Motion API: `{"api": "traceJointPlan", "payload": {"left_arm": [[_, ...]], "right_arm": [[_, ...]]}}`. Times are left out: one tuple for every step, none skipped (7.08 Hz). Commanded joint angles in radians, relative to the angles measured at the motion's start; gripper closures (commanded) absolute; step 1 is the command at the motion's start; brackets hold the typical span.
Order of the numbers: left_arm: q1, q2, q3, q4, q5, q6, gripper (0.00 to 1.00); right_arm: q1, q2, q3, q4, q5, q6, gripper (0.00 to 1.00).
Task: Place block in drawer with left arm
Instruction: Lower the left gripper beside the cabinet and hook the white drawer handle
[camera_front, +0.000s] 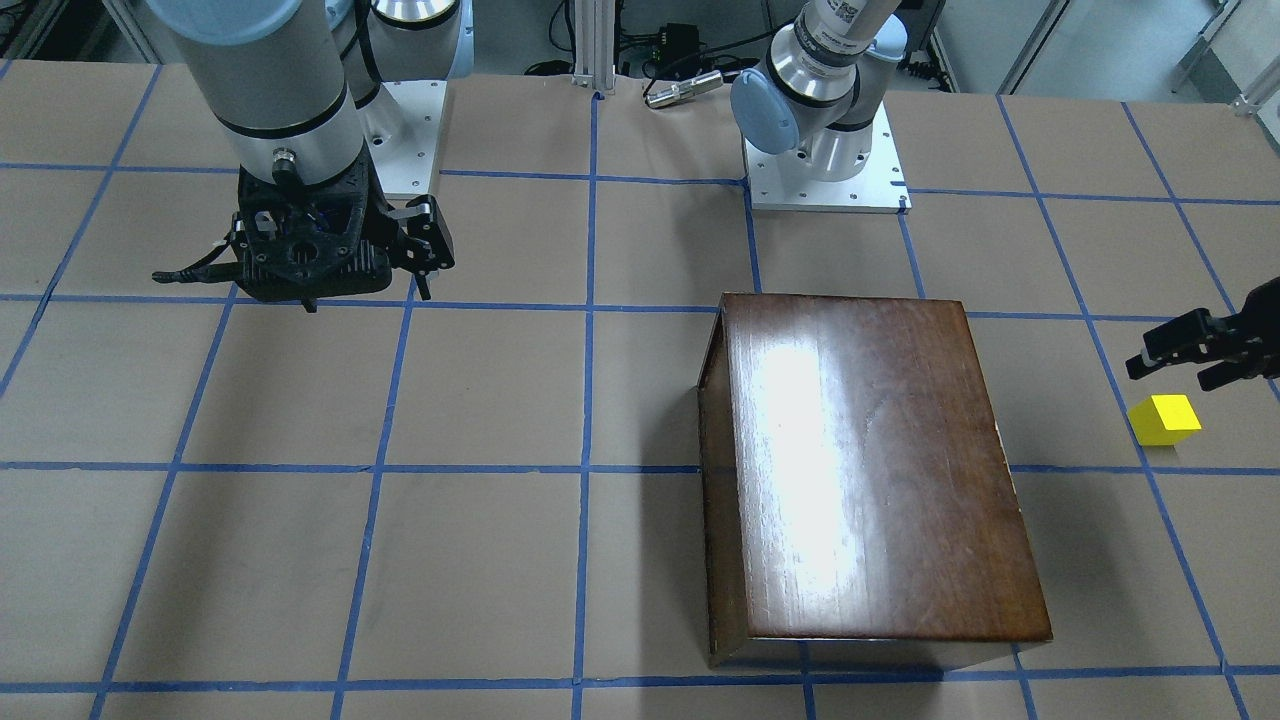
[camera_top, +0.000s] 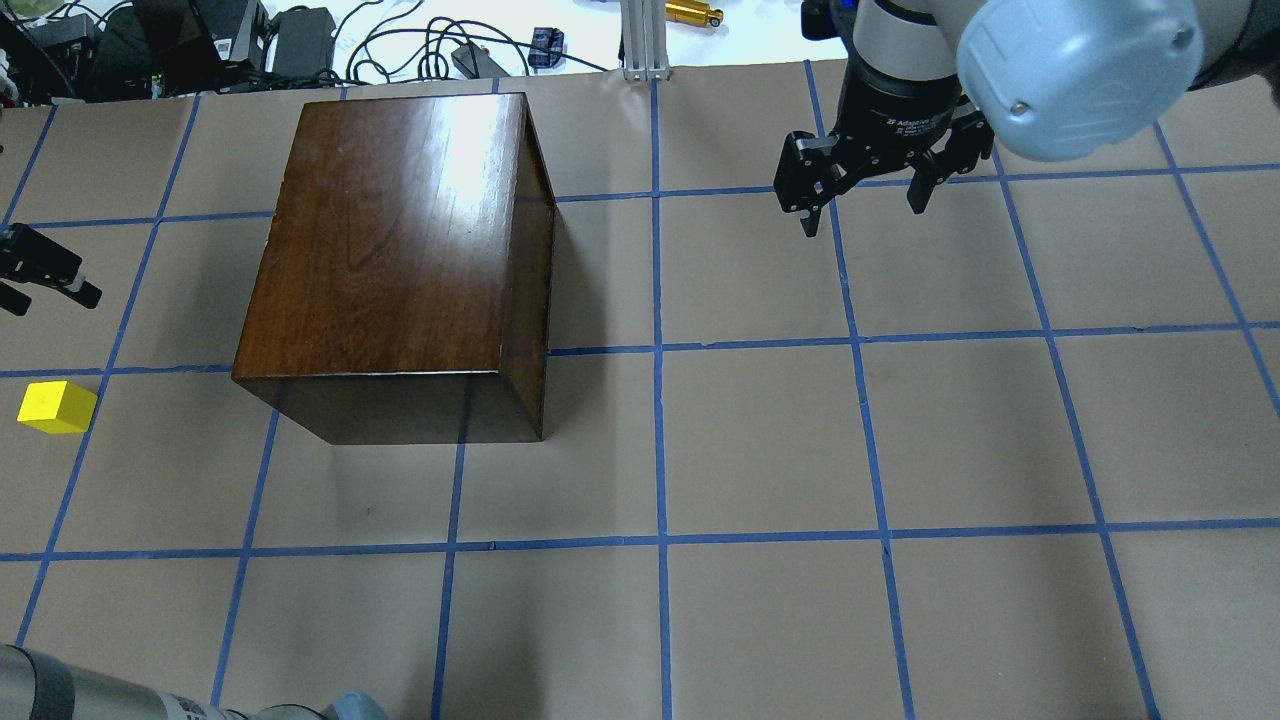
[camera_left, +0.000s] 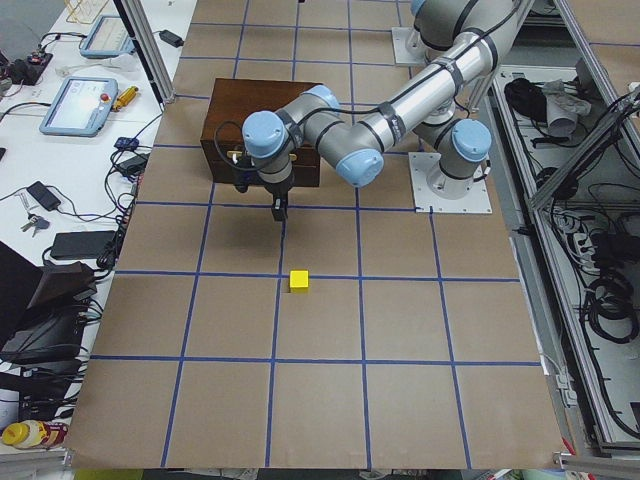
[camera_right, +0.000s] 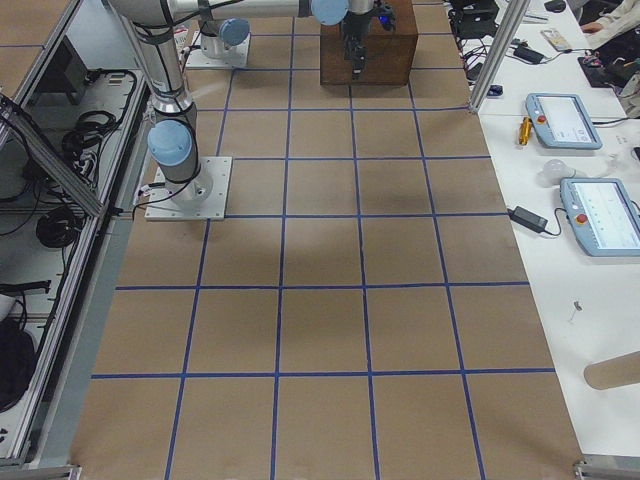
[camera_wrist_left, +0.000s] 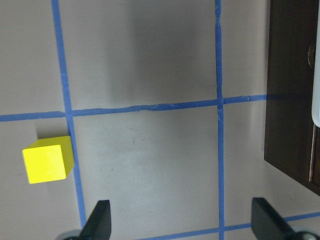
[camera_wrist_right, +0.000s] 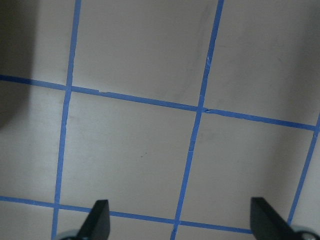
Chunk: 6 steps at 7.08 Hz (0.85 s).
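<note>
Drawer (camera_left: 222, 165) flush in dark box (camera_top: 390, 230); block (camera_top: 57, 407) outside, near our left gripper (camera_wrist_left: 180, 220), spread empty like our right gripper (camera_top: 862, 215).

The bench (camera_top: 760, 440) was covered in brown paper, ruled into squares by blue tape lines (camera_top: 657, 350). A glossy dark wooden box (camera_top: 400, 250) stood on it toward the robot's left, straddling several lines. The small yellow block (camera_top: 57, 407) lay flat further left, well apart from the box, one edge against a tape line. A white base plate (camera_front: 870, 195) lay at the robot's edge on its left side, a second base plate (camera_front: 415, 130) on its right.
</note>
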Motion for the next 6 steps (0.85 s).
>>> {"api": "traceJointPlan", "payload": {"left_arm": [[-0.005, -0.083, 0.001, 0.039, -0.153, 0.002, 0.00], [-0.005, -0.103, 0.001, 0.030, -0.238, 0.003, 0.00], [-0.007, -0.117, -0.001, 0.024, -0.333, 0.002, 0.00], [-0.010, -0.129, -0.001, 0.019, -0.381, -0.001, 0.00], [-0.011, -0.132, 0.001, 0.013, -0.441, -0.001, 0.00], [-0.034, -0.132, -0.001, 0.013, -0.453, -0.003, 0.00]], "right_arm": [[0.000, 0.000, 0.000, 0.000, 0.000, -0.001, 0.00], [0.000, 0.000, 0.000, 0.000, 0.000, 0.000, 0.00], [0.000, 0.000, 0.000, 0.000, 0.000, -0.001, 0.00], [0.000, 0.000, 0.000, 0.000, 0.000, 0.000, 0.00], [0.000, 0.000, 0.000, 0.000, 0.000, 0.000, 0.00], [0.000, 0.000, 0.000, 0.000, 0.000, 0.000, 0.00]]}}
